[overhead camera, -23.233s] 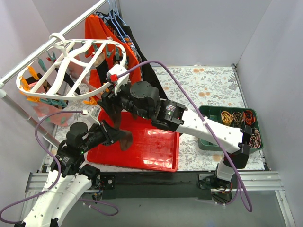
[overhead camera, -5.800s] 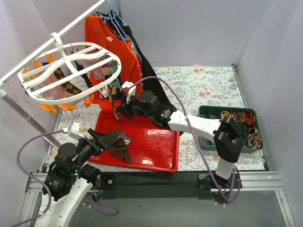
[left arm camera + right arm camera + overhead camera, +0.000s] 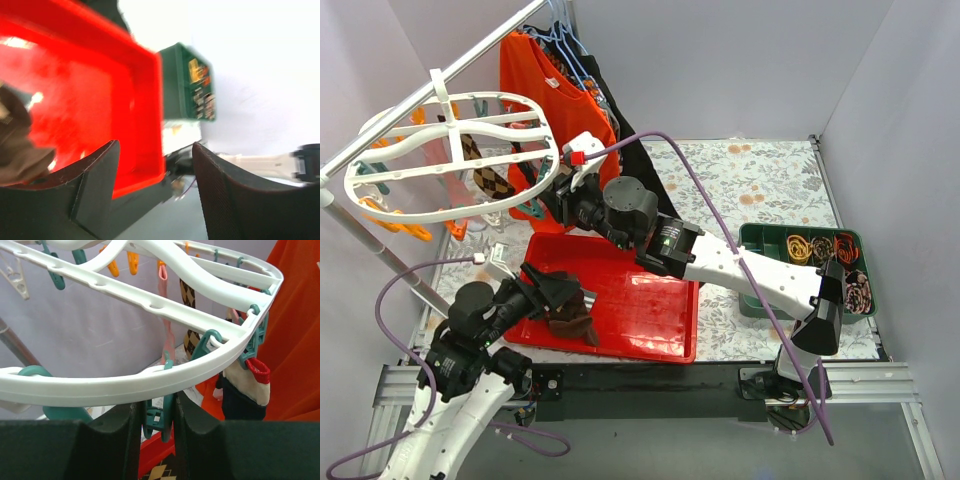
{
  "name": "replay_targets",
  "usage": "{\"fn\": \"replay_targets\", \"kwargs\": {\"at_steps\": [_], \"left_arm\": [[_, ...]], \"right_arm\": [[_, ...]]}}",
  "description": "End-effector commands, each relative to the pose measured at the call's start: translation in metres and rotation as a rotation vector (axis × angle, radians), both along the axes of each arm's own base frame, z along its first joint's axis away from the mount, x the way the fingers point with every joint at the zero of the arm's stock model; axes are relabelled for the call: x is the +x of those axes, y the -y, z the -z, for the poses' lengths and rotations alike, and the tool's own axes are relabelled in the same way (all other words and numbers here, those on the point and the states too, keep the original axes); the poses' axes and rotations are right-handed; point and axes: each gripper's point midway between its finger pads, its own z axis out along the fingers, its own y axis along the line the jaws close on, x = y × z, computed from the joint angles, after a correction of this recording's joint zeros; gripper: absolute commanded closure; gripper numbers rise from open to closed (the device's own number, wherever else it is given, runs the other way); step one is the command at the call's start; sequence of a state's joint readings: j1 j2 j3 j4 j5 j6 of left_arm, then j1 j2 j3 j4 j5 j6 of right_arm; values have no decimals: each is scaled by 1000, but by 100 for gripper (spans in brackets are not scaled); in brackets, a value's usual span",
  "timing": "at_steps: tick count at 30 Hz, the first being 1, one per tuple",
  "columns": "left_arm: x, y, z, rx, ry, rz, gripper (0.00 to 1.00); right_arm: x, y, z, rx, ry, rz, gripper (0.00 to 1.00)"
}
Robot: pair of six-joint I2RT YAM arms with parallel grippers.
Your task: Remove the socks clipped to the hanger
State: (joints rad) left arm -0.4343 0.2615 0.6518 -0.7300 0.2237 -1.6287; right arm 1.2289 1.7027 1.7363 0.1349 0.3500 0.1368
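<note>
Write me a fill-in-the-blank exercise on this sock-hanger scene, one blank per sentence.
1. The fingers of the right gripper pinch a ___ clip under the rim of the hanger.
2. The dark socks lie in the ___ tray.
3. The fingers of the left gripper stand ___, with nothing between them.
4. The shirt hanging behind the hanger is ___.

Missing words: teal; red; open; orange.

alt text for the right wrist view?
Jaws pinch a teal clip under the rim of the white hanger. Behind it hang an argyle sock and a sock with a red cuff, beside an orange shirt.
</note>
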Motion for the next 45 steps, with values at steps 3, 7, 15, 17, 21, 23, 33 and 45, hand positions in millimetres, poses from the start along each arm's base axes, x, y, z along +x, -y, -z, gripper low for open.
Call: {"fn": "replay_targets", "kwargs": {"at_steps": [3,7,15,17,21,23,33,45], "left_arm": [[26,-5,-43,-103,156,-107,37],[64,-22,-31,-91,206,-286,32],[139,-58,-3,164,282,-574,29],[152,-56,-11,203,351,-575,28],[184,-37,14,320,344,-510,27],[193,-29,11,324,370,-484,27],[220,5,12,367,507,-349,24],[254,-11,21,473,432,-477,81]], "right_arm": [[-28,6,-36,73,-18,-87,88],[-39,2,-43,89,-29,-122,88],[-46,0,-45,89,-29,-137,87],[-45,1,-44,85,-26,-135,87],[-44,4,-47,89,-19,-120,87],[-44,4,-47,88,-17,-123,87],[-45,8,-43,88,-17,-120,87],[-45,16,-40,85,-18,-109,87]]}}
